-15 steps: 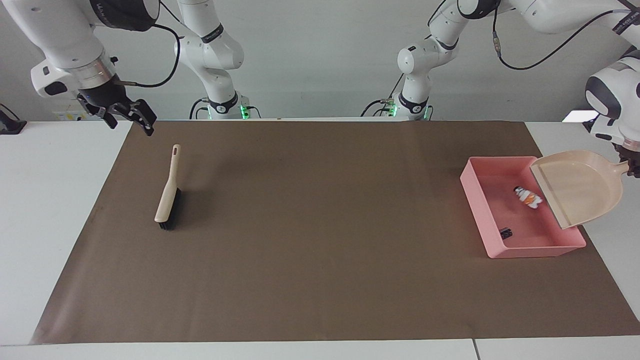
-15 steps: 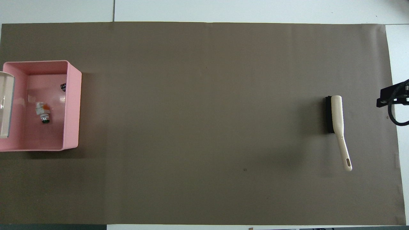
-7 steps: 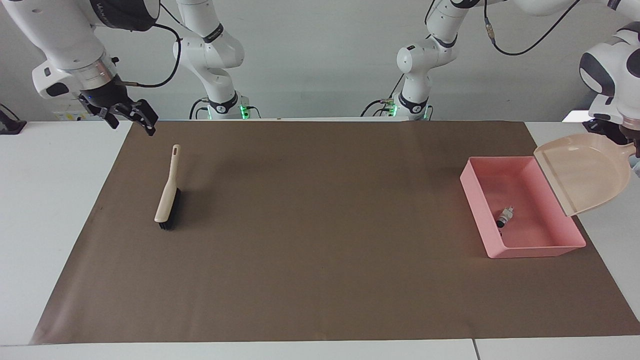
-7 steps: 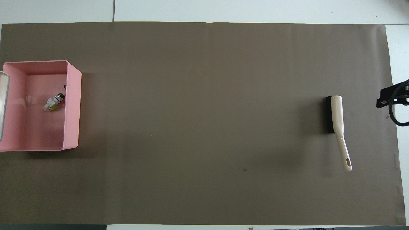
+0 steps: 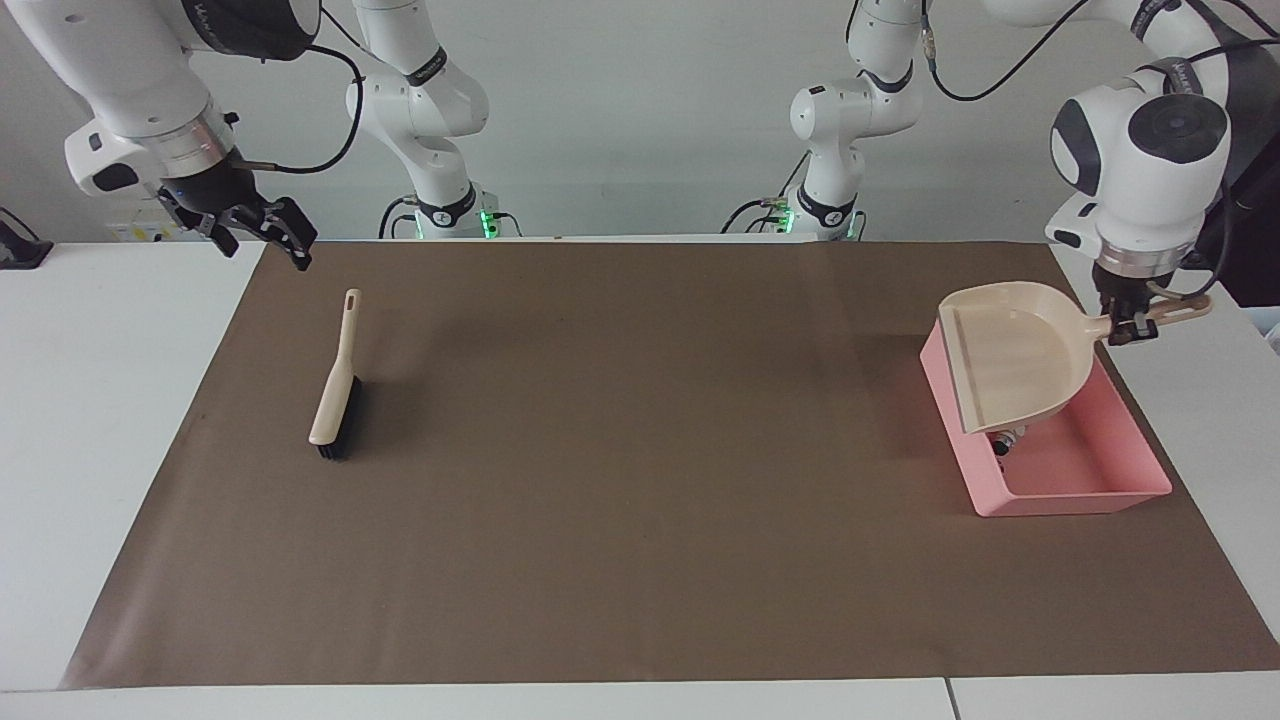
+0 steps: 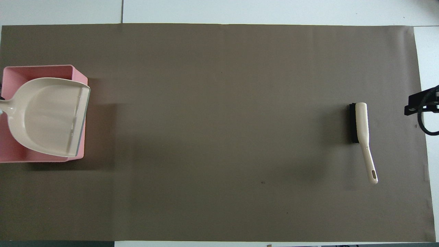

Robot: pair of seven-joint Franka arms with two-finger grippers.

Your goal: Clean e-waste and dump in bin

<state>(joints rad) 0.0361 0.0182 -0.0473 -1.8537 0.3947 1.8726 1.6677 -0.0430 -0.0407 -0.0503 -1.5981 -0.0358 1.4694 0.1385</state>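
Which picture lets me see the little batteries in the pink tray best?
The facing view. There the e-waste peeks out from under the dustpan, lying in the bin. In the overhead view, the dustpan, held by the left claw, covers the bin's inside, so no batteries show at all.
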